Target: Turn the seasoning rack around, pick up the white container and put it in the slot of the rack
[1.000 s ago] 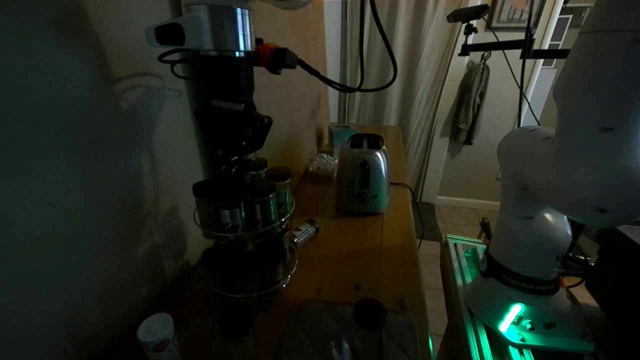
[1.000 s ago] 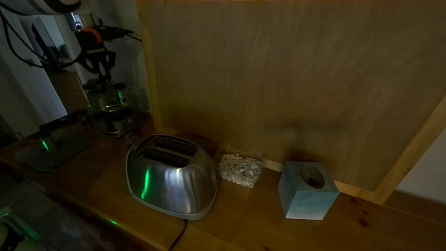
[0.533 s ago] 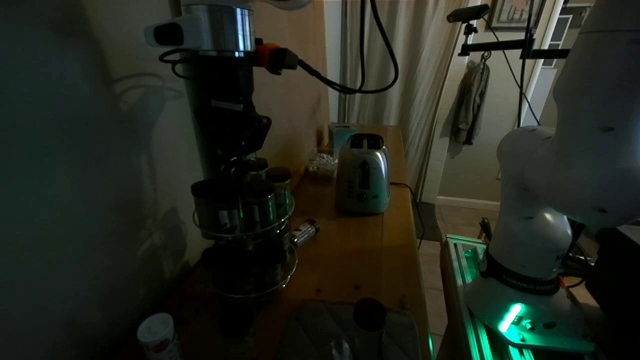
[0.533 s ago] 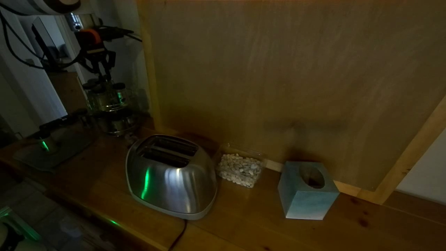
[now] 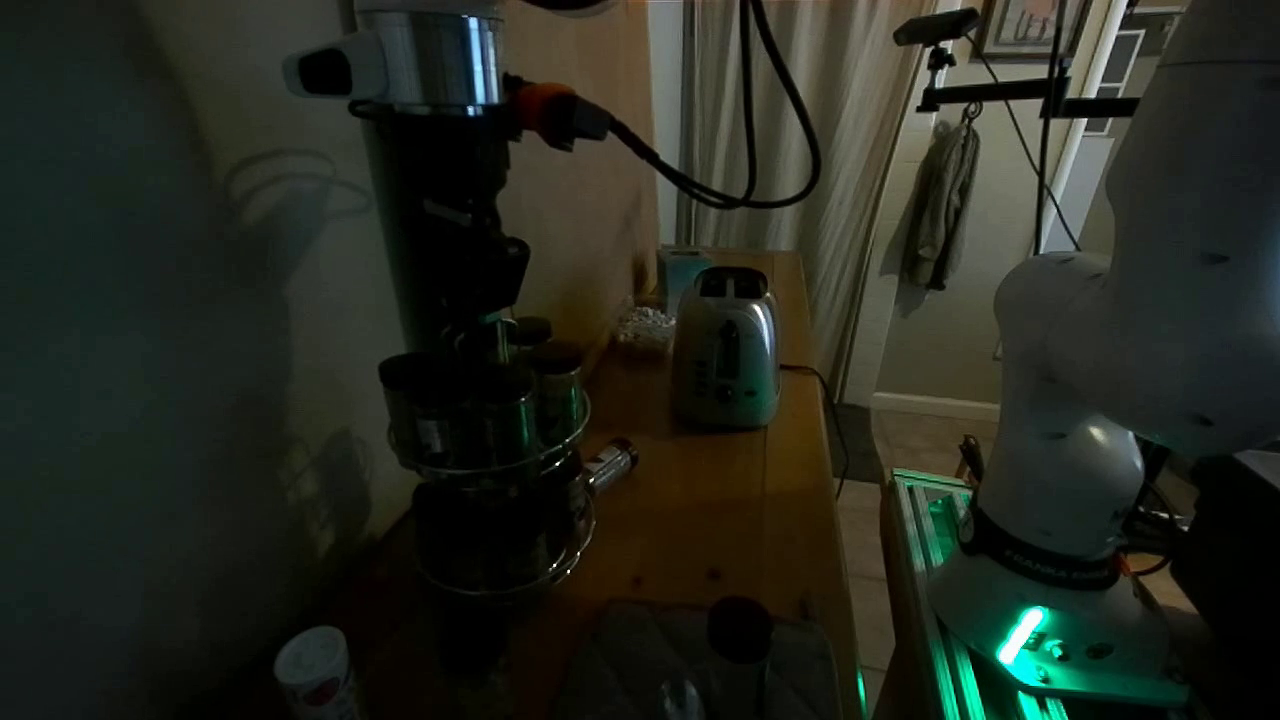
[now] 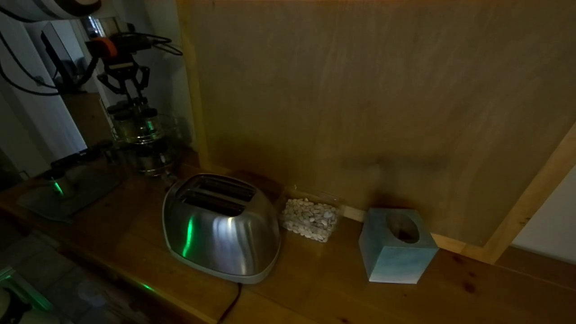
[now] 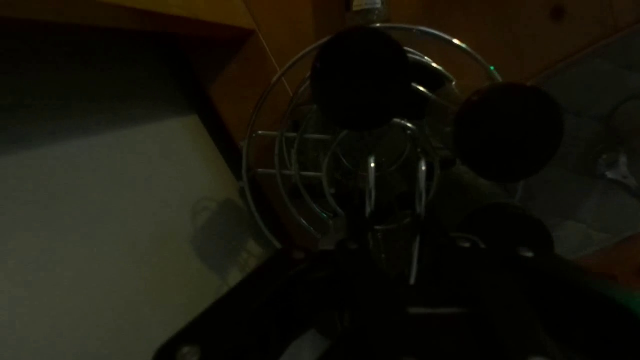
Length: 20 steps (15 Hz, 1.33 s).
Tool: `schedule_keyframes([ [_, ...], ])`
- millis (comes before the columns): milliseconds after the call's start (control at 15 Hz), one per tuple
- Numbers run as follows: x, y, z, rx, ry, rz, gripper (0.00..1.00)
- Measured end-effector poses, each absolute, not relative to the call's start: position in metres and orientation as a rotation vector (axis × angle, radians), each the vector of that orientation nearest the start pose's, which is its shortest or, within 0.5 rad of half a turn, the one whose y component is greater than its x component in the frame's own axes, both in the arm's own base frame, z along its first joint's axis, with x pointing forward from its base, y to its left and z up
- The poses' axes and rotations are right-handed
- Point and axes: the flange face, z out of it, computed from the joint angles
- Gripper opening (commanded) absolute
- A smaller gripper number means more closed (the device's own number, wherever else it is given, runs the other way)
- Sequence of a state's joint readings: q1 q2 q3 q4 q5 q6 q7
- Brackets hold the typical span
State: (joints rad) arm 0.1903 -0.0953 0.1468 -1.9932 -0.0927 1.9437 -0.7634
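Gripper [image 6: 134, 98] — straight down over the rack [image 5: 500, 469]

The small white round container [image 5: 316, 672] is cut off by the bottom edge of an exterior view, as is an upright jar with a dark round lid [image 5: 740, 632]. The lower tier of the round two-tier dark metal seasoning rack [image 5: 500, 470] is obscured by shadow; its contents cannot be counted. Labels on the dark-lidded spice jars [image 5: 508, 415] cannot be read. In the wrist view, the black two-finger gripper [image 7: 394, 223] is lost in darkness; the shiny wire loop [image 7: 371, 175] is gripped. The white robot arm [image 5: 1185, 260] is cropped in both exterior views.
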Motion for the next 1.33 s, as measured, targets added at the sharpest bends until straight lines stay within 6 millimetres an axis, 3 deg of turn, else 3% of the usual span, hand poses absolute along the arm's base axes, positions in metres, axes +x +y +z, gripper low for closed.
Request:
schedule_keyframes([
  [200,0.505,0.18,0.507,-2.877,-1.566,-0.01,0.08],
  [267,0.505,0.181,0.507,-2.912,-1.505,-0.003,0.28],
  [733,0.508,0.181,0.507,-2.969,-1.387,0.003,0.28],
  [800,0.508,0.181,0.507,-2.97,-1.386,0.003,0.08],
  [1067,0.508,0.181,0.507,-2.994,-1.335,-0.003,0.08],
  [1333,0.507,0.188,0.507,-3.132,-1.05,0.007,0.08],
])
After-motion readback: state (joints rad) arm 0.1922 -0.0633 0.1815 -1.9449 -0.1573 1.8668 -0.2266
